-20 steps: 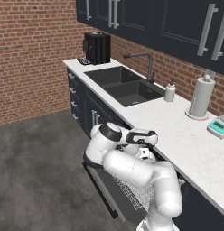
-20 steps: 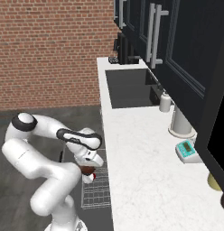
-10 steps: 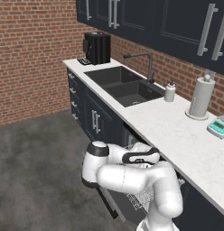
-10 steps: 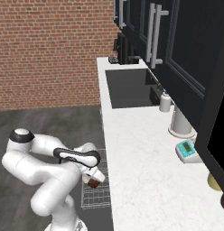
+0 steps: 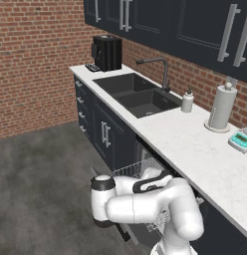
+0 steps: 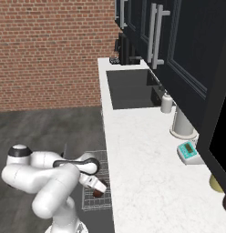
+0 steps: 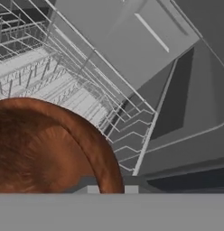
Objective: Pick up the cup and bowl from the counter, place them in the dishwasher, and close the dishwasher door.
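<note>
At lower centre of the right base view, the tool (image 6: 97, 185) gripped the bowl (image 6: 99, 188), glossy dark brown, above the dishwasher's wire rack (image 6: 103, 160).

The wire rack (image 6: 97, 184) stands pulled out in front of the counter (image 6: 137, 168), and the space above it is taken by the arm's forearm and the gripper (image 6: 97, 186), which holds the bowl (image 6: 99, 189) low over the wires. In the hand view the bowl (image 7: 46, 149) blocks the lower left, while the rack's thin upright tines (image 7: 64, 85) crowd the room beyond it. Left of the rack, the floor (image 6: 46, 132) lies open.
</note>
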Tool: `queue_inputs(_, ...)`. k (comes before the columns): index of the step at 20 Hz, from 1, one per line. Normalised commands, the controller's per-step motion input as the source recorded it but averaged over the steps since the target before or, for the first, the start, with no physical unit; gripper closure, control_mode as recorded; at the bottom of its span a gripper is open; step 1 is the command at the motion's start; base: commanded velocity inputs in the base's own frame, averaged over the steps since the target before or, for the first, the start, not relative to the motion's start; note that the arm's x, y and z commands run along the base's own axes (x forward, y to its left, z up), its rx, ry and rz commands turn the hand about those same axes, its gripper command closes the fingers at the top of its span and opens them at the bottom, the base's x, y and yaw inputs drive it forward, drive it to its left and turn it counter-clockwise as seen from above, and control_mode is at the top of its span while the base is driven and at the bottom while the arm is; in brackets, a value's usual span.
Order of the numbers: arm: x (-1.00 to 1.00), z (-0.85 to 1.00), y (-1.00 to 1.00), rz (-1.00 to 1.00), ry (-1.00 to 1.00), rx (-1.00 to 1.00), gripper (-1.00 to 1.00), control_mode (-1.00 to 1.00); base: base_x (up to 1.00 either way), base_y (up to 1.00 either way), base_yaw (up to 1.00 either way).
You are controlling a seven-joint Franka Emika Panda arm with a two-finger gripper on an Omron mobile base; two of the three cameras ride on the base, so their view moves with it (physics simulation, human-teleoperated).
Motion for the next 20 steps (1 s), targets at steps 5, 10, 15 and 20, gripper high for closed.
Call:
queue_inputs(5, 0.71, -0.18, 0.55, -0.07, 0.17, 0.0, -1.0, -1.0, 0.0, 0.0, 0.0)
queue_inputs(10, 0.72, -0.05, 0.55, -0.04, 0.21, 0.0, -1.0, -1.0, 0.0, 0.0, 0.0)
queue_inputs(15, 0.61, 0.0, 0.23, -0.04, 0.23, 0.04, -1.0, -1.0, 0.0, 0.0, 0.0)
queue_inputs(20, 0.52, 0.23, 0.01, -0.03, 0.22, 0.07, -1.0, -1.0, 0.0, 0.0, 0.0)
